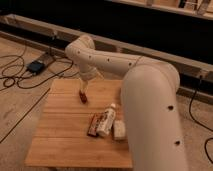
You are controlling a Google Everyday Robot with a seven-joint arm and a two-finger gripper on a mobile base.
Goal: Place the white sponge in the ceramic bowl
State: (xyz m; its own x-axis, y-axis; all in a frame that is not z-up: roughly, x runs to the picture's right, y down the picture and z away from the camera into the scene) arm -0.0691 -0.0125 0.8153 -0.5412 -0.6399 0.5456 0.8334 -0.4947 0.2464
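Gripper (82, 96) sits over the worktop (65, 147) at its 11 o'clock area; can't tell whether it's apart or together, or whether it's touching the wood. Nothing visibly held. White sponge (119, 131) lies at the worktop's 4 o'clock, well apart from the gripper, just beside a white bottle (106, 120) at its 4 o'clock. Dark packet (93, 125) at the bottle's 9 o'clock. Bottle label unreadable.

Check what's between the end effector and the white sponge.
Camera view: a white labelled plastic bottle, a dark flat packet beside it, lies on its side between the end effector, over the wooden table's far side, and the off-white soft sponge.
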